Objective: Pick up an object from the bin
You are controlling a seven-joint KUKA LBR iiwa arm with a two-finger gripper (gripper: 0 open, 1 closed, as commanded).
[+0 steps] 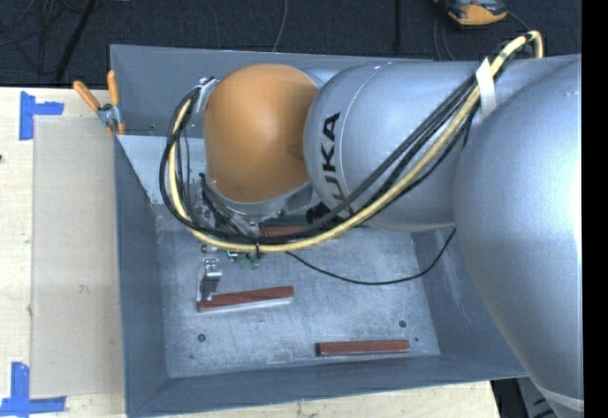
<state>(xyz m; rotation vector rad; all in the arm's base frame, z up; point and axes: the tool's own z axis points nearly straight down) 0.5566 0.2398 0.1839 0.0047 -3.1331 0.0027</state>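
My gripper (209, 279) hangs below the orange wrist cover, low over the left part of the bin floor. Its metal tip comes down right at the left end of a long, flat reddish-brown bar (249, 297), which lies almost level across the floor with a pale edge along its underside. Whether the tip touches the bar I cannot tell. A second reddish-brown bar (363, 347) of the same kind lies flat near the bin's front wall, to the right and well apart from the gripper.
The arm and its orange cover hang over the back and right of the bin, with black and yellow cables looping under the wrist. The bin's left wall is close beside the gripper. Bare grey floor lies between the two bars.
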